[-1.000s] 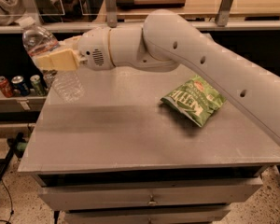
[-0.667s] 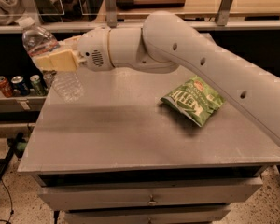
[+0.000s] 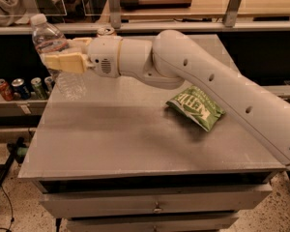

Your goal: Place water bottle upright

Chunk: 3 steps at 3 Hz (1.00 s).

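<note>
Only slight motion since the earlier frame: the water bottle point(image 3: 47, 36) has been tipped nearer vertical. It is clamped by the gripper point(image 3: 52, 59) over the table's point(image 3: 135, 144) far-left corner, leaning a little. Base contact cannot be told; setting down is judged to be next.

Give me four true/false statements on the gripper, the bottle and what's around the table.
1. The gripper is clamped on the water bottle, cap up. True.
2. The water bottle lies flat on the table. False: it is held near upright, slightly tilted.
3. The green chip bag sits under the gripper. False: it lies well apart, by the arm.
4. Cans stand on a low shelf beside the table. True.
</note>
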Motion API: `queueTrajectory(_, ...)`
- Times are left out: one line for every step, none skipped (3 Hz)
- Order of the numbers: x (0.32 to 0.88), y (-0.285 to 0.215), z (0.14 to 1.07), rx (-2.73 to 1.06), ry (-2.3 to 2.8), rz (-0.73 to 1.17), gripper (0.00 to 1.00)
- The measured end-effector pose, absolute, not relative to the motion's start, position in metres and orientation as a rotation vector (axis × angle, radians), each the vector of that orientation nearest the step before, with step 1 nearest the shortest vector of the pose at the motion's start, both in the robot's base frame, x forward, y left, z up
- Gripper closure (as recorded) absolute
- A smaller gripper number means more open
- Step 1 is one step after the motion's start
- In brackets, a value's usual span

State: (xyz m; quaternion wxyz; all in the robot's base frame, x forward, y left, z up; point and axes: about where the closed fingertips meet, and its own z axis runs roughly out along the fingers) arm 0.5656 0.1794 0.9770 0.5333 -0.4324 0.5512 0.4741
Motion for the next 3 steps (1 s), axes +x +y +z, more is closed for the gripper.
queueTrajectory(0.5744, 0.1778, 0.9723, -0.976, 1.226, 1.131, 1.0)
queueTrajectory(0.5783, 0.1776, 0.9696, -0.967, 1.183, 1.106, 1.0)
queueTrajectory(0.5798, 0.1784, 0.9665, -0.99, 1.185, 1.057, 1.0)
